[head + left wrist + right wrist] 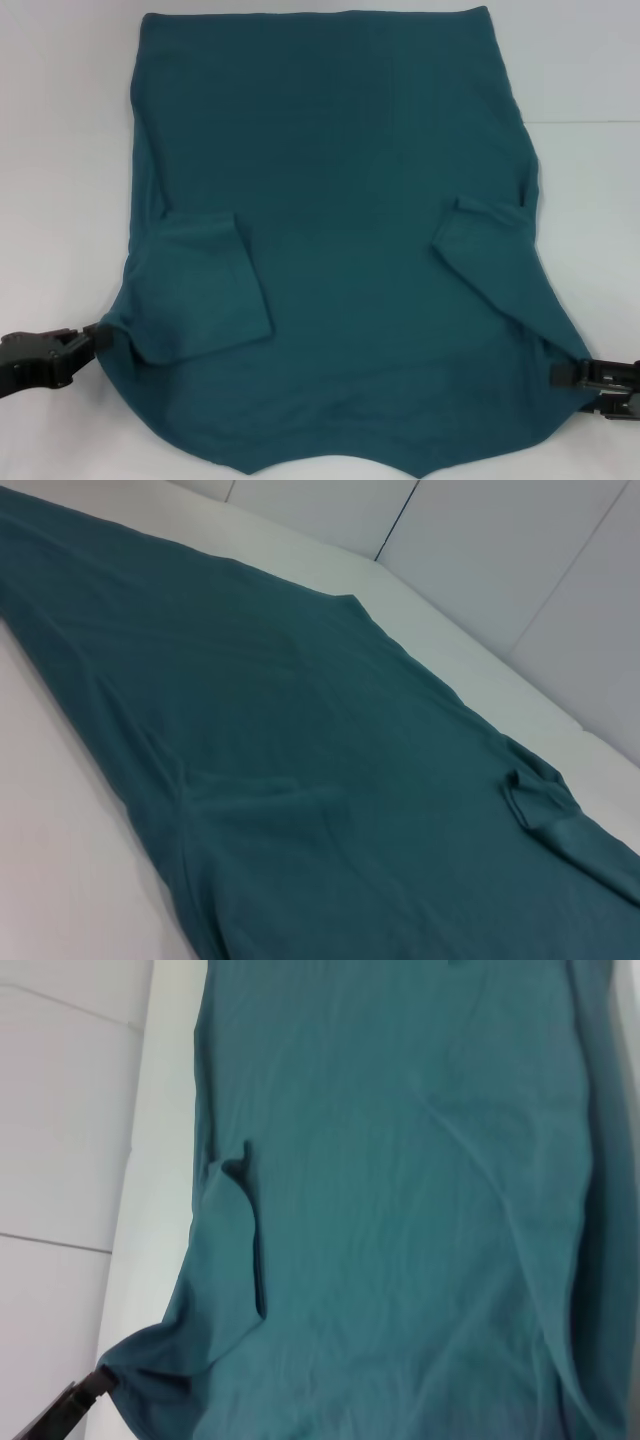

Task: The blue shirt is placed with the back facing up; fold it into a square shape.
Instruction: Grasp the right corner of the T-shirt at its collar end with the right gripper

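The blue shirt (340, 200) lies spread on the white table (60, 150), plain side up, both sleeves folded in over the body.

I see the left gripper (92, 338) pinched closed on the shirt's edge at my left, near the sleeve. The right gripper (560, 372) touches the opposite edge, also closed on the cloth as far as I can tell.
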`<control>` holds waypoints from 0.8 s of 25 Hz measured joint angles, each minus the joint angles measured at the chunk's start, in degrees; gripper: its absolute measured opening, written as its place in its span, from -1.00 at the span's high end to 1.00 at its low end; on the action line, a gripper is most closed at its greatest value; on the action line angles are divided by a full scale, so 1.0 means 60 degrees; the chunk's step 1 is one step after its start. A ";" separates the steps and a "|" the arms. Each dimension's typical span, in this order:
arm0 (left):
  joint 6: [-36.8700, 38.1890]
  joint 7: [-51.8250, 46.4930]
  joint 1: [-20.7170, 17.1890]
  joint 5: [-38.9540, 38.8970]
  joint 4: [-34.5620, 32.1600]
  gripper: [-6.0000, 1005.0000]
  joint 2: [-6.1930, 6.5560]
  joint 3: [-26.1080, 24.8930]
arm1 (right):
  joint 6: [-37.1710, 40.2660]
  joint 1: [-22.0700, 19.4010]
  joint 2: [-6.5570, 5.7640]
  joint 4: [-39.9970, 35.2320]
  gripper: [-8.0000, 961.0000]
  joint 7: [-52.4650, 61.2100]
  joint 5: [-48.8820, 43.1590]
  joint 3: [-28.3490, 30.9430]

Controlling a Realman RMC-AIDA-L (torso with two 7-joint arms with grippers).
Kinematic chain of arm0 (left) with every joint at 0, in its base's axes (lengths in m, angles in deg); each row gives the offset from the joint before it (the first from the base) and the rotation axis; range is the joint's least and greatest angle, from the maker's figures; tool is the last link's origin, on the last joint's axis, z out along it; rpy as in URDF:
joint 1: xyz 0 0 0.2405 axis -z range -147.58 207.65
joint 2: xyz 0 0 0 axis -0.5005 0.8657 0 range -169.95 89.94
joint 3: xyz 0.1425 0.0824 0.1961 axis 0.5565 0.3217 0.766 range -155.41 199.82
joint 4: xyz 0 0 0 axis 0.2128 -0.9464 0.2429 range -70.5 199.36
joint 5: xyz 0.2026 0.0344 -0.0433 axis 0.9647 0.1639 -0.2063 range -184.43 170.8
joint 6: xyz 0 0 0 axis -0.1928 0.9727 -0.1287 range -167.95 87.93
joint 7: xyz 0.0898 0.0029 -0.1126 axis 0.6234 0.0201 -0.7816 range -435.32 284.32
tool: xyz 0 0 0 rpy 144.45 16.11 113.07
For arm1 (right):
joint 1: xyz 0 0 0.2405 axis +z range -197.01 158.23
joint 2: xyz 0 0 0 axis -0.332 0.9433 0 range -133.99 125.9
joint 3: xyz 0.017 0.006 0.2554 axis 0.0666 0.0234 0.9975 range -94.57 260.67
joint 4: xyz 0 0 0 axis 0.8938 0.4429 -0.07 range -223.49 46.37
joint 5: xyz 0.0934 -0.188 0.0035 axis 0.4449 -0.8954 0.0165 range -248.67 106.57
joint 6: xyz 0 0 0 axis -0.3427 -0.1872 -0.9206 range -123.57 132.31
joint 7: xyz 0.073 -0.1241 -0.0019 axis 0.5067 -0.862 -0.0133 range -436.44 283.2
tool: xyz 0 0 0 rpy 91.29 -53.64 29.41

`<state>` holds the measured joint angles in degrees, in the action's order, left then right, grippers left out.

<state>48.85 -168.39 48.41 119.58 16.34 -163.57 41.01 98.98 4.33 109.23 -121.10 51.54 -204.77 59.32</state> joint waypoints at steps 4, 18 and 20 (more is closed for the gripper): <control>-0.0001 0.0000 0.0026 0.0001 0.0007 0.94 0.0000 0.0014 | -0.0010 -0.0056 -0.0007 0.0003 -0.74 -0.0156 0.0052 0.0034; -0.0015 0.0000 0.0092 -0.0003 0.0046 0.94 0.0000 0.0014 | -0.0196 0.0018 0.0030 0.0004 -0.68 -0.0282 0.0020 0.0146; -0.0016 0.0000 0.0107 -0.0003 0.0071 0.94 0.0000 0.0015 | -0.0199 0.0022 0.0031 -0.0007 -0.59 -0.0286 0.0010 0.0135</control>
<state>48.75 -168.39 49.05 119.56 16.77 -163.58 41.10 97.78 4.46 109.42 -121.14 49.82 -204.71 60.14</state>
